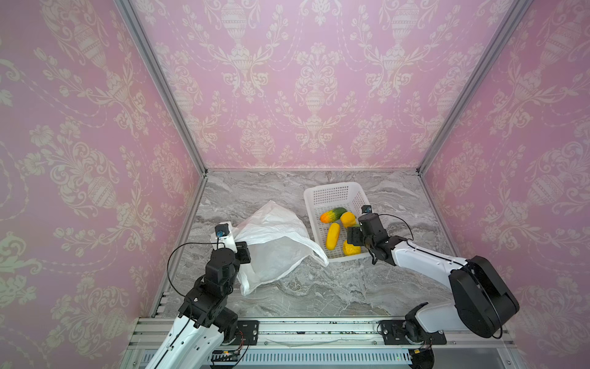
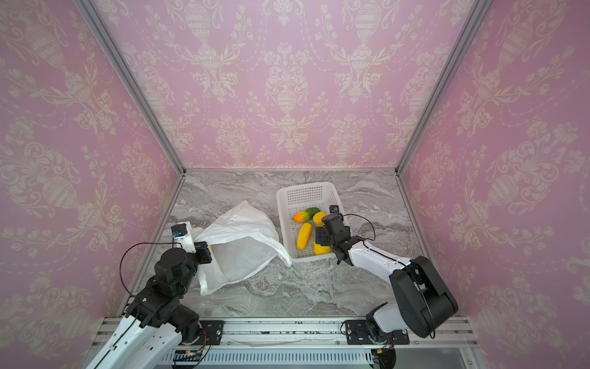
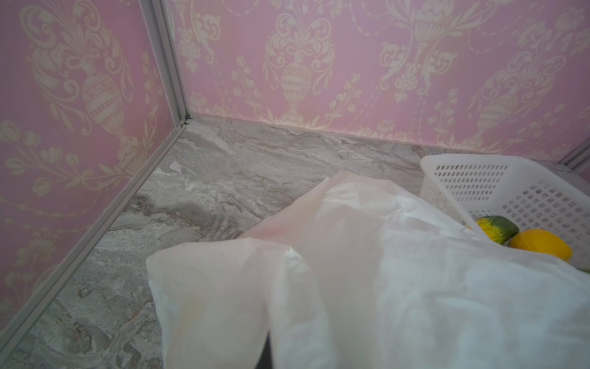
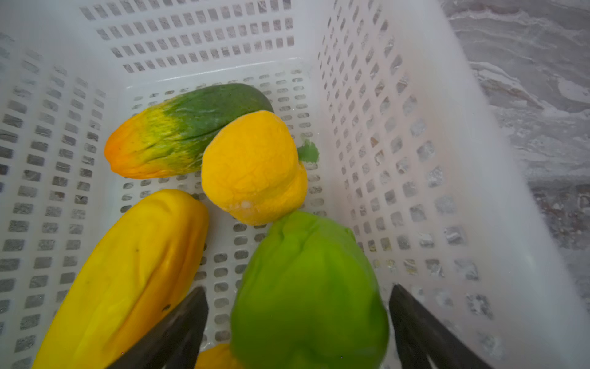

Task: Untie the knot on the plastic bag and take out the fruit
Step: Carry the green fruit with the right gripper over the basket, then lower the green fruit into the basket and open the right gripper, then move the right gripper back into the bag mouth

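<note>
The plastic bag (image 1: 274, 236) (image 2: 242, 236) lies crumpled and slack left of the white basket (image 1: 332, 186); no knot shows on it. My left gripper (image 1: 244, 252) is shut on the bag's left edge, and the film (image 3: 383, 287) drapes over the jaws and hides most of them. Fruit lies in the basket: an orange-to-green oblong (image 4: 185, 131), a round yellow piece (image 4: 255, 166) and a long yellow piece (image 4: 127, 271). My right gripper (image 4: 297, 289) hangs inside the basket, open, its fingers (image 4: 191, 319) standing clear on either side of a green fruit (image 4: 309, 271).
The basket (image 2: 303, 187) stands on the grey marble table (image 1: 319, 287), right of centre. Pink patterned walls close the left, back and right. An aluminium rail (image 1: 319, 332) carrying both arm bases runs along the front edge.
</note>
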Motion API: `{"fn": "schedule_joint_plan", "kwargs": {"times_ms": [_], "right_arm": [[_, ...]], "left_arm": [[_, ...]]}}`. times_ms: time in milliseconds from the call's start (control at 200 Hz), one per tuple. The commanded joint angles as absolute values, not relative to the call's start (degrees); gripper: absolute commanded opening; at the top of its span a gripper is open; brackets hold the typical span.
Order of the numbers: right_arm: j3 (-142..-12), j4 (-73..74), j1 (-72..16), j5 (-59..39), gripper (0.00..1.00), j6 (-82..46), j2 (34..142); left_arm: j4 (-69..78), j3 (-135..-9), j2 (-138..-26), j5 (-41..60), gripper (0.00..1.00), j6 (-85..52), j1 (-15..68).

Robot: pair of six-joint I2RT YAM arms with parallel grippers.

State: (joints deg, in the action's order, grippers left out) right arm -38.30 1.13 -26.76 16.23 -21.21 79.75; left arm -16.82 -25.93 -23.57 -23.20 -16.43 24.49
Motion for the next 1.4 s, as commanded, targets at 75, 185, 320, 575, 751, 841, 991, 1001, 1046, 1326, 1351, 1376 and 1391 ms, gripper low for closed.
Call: {"fn": "schedule_joint_plan", "kwargs": {"times_ms": [75, 185, 320, 575, 751, 841, 991, 1001, 1046, 1326, 1351, 1376, 1391], "right_arm": [[-34.6, 1.2, -26.8, 15.7, 0.93, -21.8, 69.4], [-32.0, 0.5, -27.4, 15.0, 0.9, -21.2, 59.9], [-27.3, 3.7, -31.7, 10.4, 0.85, -18.5, 45.8], [-26.1, 7.6, -46.6, 2.5, 0.79, -9.8, 35.6], [-27.4, 15.1, -57.7, 3.2, 0.79, -3.7, 46.0], [-31.1, 16.1, -62.5, 6.1, 0.79, -0.5, 54.5], [-37.7, 15.8, -65.8, 9.3, 0.77, 2.5, 68.7], [-38.1, 15.8, -65.8, 9.4, 0.77, 2.6, 69.6], [-39.7, 16.1, -65.8, 9.7, 0.77, 2.8, 73.5], [-52.0, 13.6, -65.9, 11.7, 0.72, 2.1, 94.1], [-53.2, 13.3, -65.9, 11.3, 0.71, 1.9, 95.6], [-54.1, 13.6, -66.0, 11.2, 0.71, 1.7, 96.9], [-54.6, 13.7, -65.9, 11.3, 0.71, 1.5, 97.7]], "left_arm": [[-16.9, -25.5, -23.3, -23.0, 0.0, -17.1, 24.3], [-16.7, -25.6, -24.2, -22.8, 0.0, -17.2, 24.3], [-16.9, -25.6, -24.3, -22.6, 0.0, -17.2, 24.3], [-16.5, -25.7, -24.6, -22.6, 0.0, -17.1, 24.4], [-16.7, -25.6, -24.1, -22.6, 0.0, -17.2, 24.3], [-16.6, -25.6, -24.0, -22.8, 0.0, -17.1, 24.3], [-16.5, -25.8, -24.6, -22.3, 0.0, -17.2, 24.3], [-16.5, -25.7, -24.6, -22.3, 0.0, -17.2, 24.3], [-16.6, -25.6, -24.4, -22.3, 0.0, -17.1, 24.4], [-16.3, -25.7, -24.8, -22.3, 0.0, -17.1, 24.3], [-16.3, -25.7, -24.9, -22.2, 0.0, -17.1, 24.3], [-16.3, -25.8, -24.9, -22.3, 0.0, -17.1, 24.3], [-16.3, -25.8, -24.9, -22.2, 0.0, -17.1, 24.3]]}}
